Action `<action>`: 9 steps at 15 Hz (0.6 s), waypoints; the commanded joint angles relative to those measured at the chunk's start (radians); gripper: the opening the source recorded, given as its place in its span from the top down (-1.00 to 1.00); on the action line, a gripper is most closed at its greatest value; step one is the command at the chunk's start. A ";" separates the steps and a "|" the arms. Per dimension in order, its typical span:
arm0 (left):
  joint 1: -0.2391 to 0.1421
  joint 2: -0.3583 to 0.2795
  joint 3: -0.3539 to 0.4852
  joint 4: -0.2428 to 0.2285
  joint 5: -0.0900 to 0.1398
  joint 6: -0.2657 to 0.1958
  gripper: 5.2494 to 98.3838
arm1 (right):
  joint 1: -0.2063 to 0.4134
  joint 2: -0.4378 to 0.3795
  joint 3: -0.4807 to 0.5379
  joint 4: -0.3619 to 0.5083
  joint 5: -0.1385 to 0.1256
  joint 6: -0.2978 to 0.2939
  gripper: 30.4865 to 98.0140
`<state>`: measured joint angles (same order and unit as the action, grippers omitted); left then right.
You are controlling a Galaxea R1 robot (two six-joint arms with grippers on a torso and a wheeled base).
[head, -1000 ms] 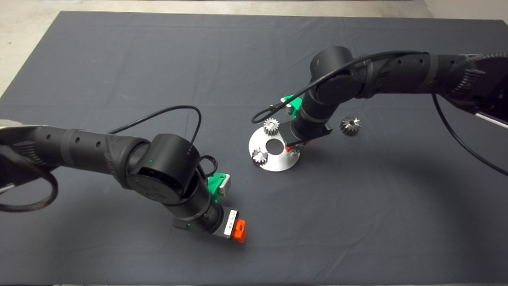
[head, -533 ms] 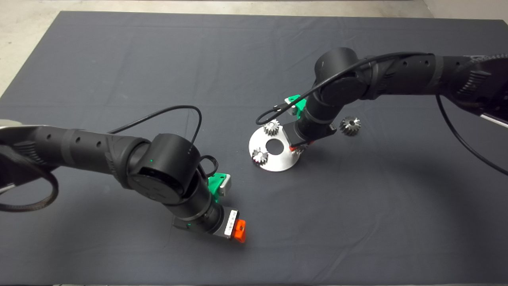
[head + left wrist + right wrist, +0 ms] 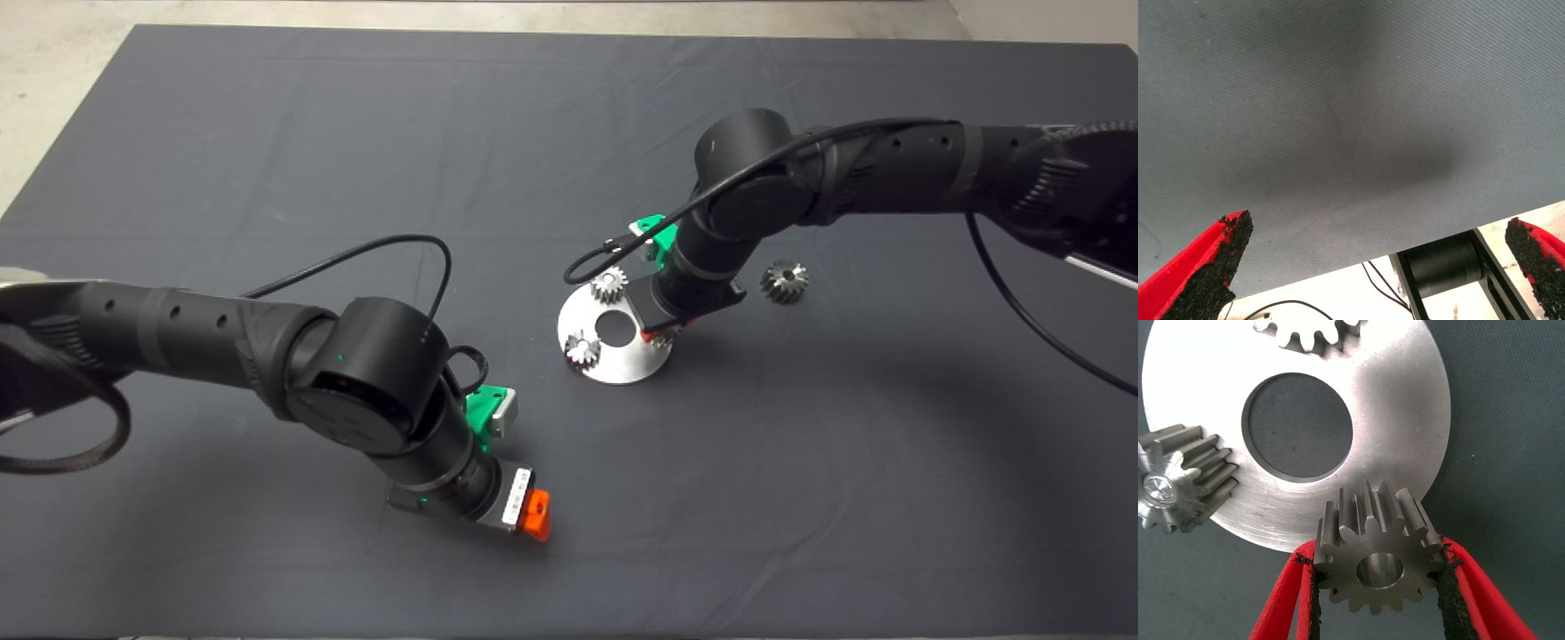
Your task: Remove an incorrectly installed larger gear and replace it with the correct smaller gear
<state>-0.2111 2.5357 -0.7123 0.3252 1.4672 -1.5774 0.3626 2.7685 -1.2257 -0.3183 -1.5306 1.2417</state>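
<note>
My right gripper (image 3: 660, 335) is shut on the smaller gear (image 3: 1373, 561), a dull grey gear with a round centre hole, its fingers (image 3: 1450, 577) pinching its sides. It holds the gear at the right rim of the round silver plate (image 3: 622, 366), which also shows in the right wrist view (image 3: 1405, 407). The gear is mostly hidden under the wrist in the head view. The larger gear (image 3: 783, 281) lies on the mat to the right of the plate. My left gripper (image 3: 533, 516) is open and empty over the mat at the lower middle, seen also in its wrist view (image 3: 1378, 243).
Two small bright-silver gears stand on the plate, one at its far rim (image 3: 609, 284) (image 3: 1313, 335), one at its left near rim (image 3: 582, 348) (image 3: 1178, 480). The plate has a round centre hole (image 3: 1297, 425). The right arm's cable (image 3: 613, 244) loops over the plate's far side.
The right arm's wrist swayed slightly right and then back left, the gripper staying at the plate's right rim with the gear. The left arm has not moved.
</note>
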 commanded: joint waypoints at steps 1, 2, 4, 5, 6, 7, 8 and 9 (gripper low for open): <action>-0.018 0.002 -0.005 0.005 0.002 0.005 -0.99 | 0.023 -0.004 0.036 -0.025 -0.088 0.032 0.86; -0.018 0.004 -0.005 0.005 0.002 0.005 -0.99 | 0.021 -0.017 0.037 -0.025 -0.088 0.032 0.86; -0.018 0.004 -0.004 0.005 0.001 0.004 -0.99 | 0.021 -0.075 0.062 -0.025 -0.088 0.032 0.86; -0.018 0.005 -0.004 0.005 0.001 0.004 -0.99 | 0.023 -0.095 0.072 -0.025 -0.089 0.032 0.86; -0.018 0.008 -0.005 0.005 -0.002 0.002 -0.99 | 0.023 -0.116 0.093 -0.025 -0.089 0.032 0.86; -0.018 0.016 -0.007 0.005 -0.008 0.003 -0.99 | 0.023 -0.128 0.118 -0.024 -0.091 0.032 0.86; -0.018 0.022 -0.010 0.005 -0.010 0.002 -0.99 | 0.023 -0.132 0.126 -0.024 -0.091 0.033 0.86; -0.018 0.027 -0.013 0.005 -0.011 0.002 -0.99 | 0.023 -0.135 0.128 -0.024 -0.091 0.033 0.86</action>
<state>-0.2111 2.5522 -0.7184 0.3255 1.4643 -1.5768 0.3574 2.6618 -1.1569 -0.3185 -1.5365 1.2657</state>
